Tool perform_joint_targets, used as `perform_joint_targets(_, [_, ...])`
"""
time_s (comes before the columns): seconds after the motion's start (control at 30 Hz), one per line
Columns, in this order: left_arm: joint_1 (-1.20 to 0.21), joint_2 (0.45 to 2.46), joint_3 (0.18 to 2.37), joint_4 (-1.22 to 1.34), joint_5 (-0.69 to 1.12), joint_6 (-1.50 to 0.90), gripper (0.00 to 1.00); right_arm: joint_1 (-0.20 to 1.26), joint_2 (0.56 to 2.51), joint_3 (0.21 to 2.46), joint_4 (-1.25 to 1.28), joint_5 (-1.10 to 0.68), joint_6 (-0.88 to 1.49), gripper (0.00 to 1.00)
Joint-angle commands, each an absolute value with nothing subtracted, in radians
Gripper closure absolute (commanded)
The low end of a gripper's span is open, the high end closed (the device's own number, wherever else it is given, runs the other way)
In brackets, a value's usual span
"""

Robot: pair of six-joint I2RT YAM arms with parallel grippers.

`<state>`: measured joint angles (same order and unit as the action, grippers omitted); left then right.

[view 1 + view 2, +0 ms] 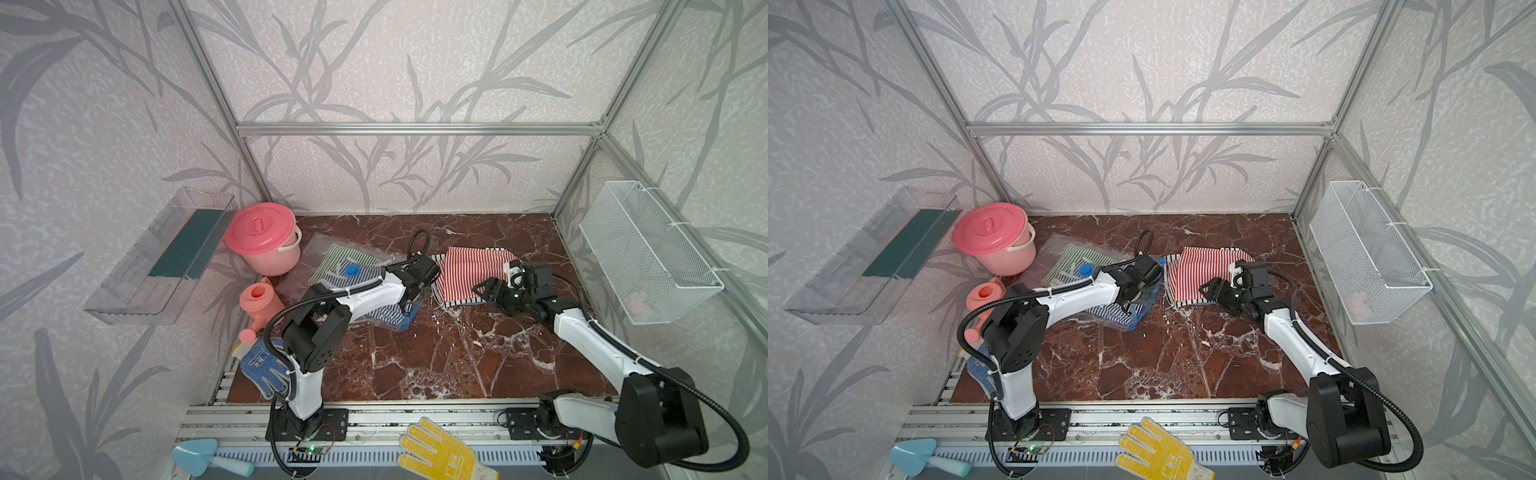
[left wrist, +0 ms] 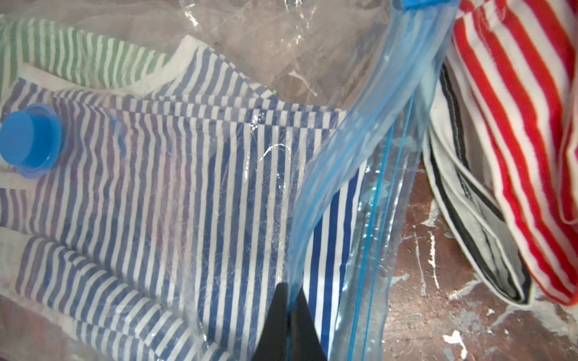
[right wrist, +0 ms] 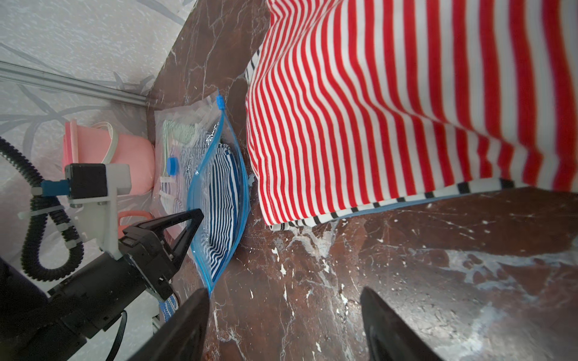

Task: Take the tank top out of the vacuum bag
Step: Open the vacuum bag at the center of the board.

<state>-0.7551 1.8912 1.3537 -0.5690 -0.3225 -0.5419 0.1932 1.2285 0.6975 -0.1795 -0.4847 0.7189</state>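
The clear vacuum bag [image 1: 320,249] lies at the middle left of the marble table, with its blue valve cap [image 2: 28,139] on top. Inside it a blue-and-white striped tank top [image 2: 187,187] lies over a green-striped garment [image 2: 78,59]. My left gripper [image 2: 291,287] is shut on the upper lip of the blue zip strip [image 2: 359,131], and the bag's mouth [image 3: 220,193] gapes open. My right gripper [image 3: 283,297] hangs open over bare marble, just in front of a red-striped garment [image 1: 469,270] that lies outside the bag.
A pink lidded bucket [image 1: 262,232] and a pink watering can [image 1: 259,299] stand left of the bag. A blue dotted glove [image 1: 262,365], a yellow glove [image 1: 440,453] and a blue trowel [image 1: 199,457] lie near the front rail. A wire basket [image 1: 648,253] hangs on the right wall.
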Motion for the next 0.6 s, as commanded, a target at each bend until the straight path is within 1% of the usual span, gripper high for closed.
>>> perform_joint_targets(0.0, [-0.753, 1.819, 1.393, -0.594, -0.336, -0.546, 1.00, 0.238, 1.244, 0.704, -0.135, -0.465, 0.747, 0.24])
perform_joint_targets(0.1, [-0.753, 1.784, 1.389, -0.584, -0.341, -0.546, 1.00, 0.294, 1.284, 0.721, -0.102, -0.443, 0.770, 0.25])
perform_joint_targets(0.27, [-0.754, 1.761, 1.386, -0.570, -0.330, -0.552, 1.00, 0.439, 1.395, 0.801, -0.058, -0.399, 0.796, 0.26])
perform_joint_targets(0.47, [-0.752, 1.753, 1.376, -0.580, -0.357, -0.560, 1.00, 0.535, 1.547, 0.883, 0.029, -0.394, 0.833, 0.27])
perform_joint_targets(0.57, [-0.750, 1.743, 1.373, -0.589, -0.368, -0.567, 1.00, 0.556, 1.605, 0.912, 0.058, -0.393, 0.848, 0.28])
